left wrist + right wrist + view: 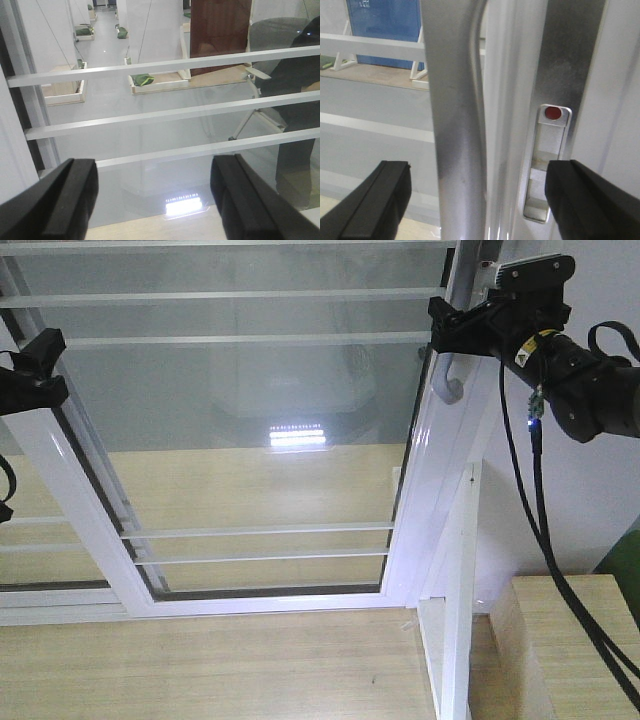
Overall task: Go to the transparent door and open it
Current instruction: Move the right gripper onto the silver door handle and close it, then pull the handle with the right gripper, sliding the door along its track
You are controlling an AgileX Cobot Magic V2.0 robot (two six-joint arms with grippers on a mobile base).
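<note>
The transparent door (250, 440) is a clear glass panel in a glossy white frame with thin white bars. Its grey curved pull handle (447, 380) is on the right stile. My right gripper (445, 328) is at the handle. In the right wrist view the handle (457, 125) stands between the open fingers (375, 205), not clamped, with the lock plate (546, 160) to its right. My left gripper (40, 365) is at the door's left side, open and empty, facing the glass and bars (165, 112) in the left wrist view.
A white jamb post (460, 580) stands right of the door, with a wooden block (560, 650) beside it. Wooden floor lies in front (200, 670). Beyond the glass are white pillars and trays with green items (142, 80). Cables (545, 510) hang from the right arm.
</note>
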